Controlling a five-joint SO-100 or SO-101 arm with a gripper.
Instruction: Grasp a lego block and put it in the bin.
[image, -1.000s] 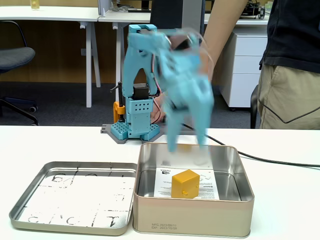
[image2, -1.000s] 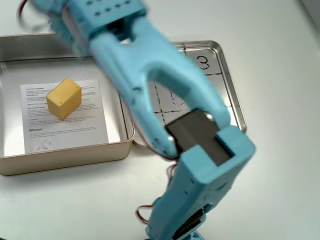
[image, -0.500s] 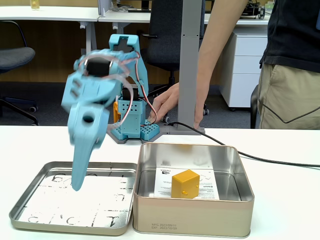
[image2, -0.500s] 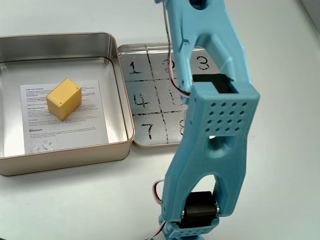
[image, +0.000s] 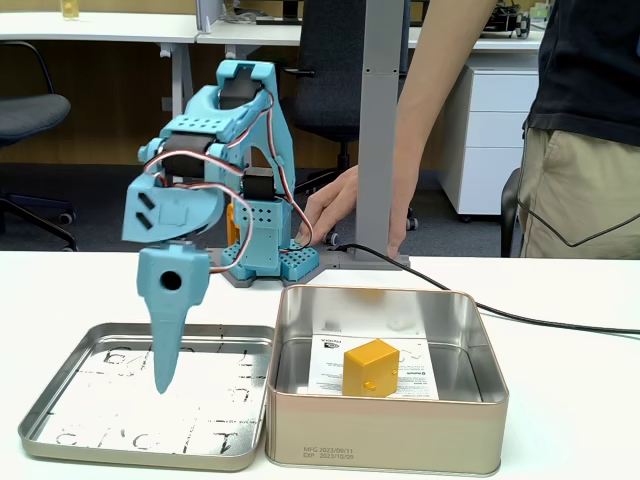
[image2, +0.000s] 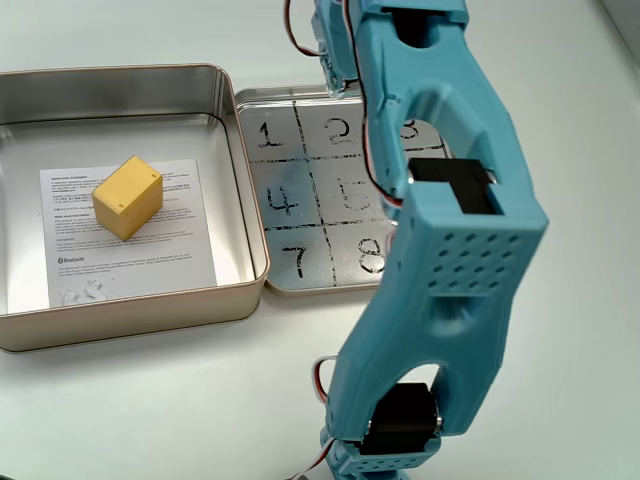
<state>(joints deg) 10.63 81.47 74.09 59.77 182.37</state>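
Your hand (image: 166, 375) hangs point-down over the shallow lid tray (image: 60, 395), its tip low above the tray floor. Seen edge-on, the fingers read as one closed blade, nothing between them. In the other fixed view the arm (image2: 440, 250) hides the hand, so that view cannot confirm this.

The tray (image2: 290, 200) lies flat just beside the tin (image: 385, 435), edges touching or nearly so. Its floor carries a hand-drawn numbered grid.

The block (image: 371, 367) sits inside the tin, on the white printed sheet (image: 330, 372), well apart from your hand. In the view from above, the block (image2: 128, 196) rests left of centre on the paper, clear of the tin's walls (image2: 245, 205).

Step in hand, as judged: the drop looks done, since the block already lies in the tin. Nothing is left to grasp on the tray. The next move calls only for lifting clear of the tray and returning to rest, without clipping the tin's rim.

Orientation: the block is oblong, with a clear long axis. It stands flat on one face, turned so a vertical corner faces the front camera. Two small holes show on one side face.

A person's arm (image: 415, 130) reaches toward the arm's base (image: 265, 262) behind the table (image: 580, 400).
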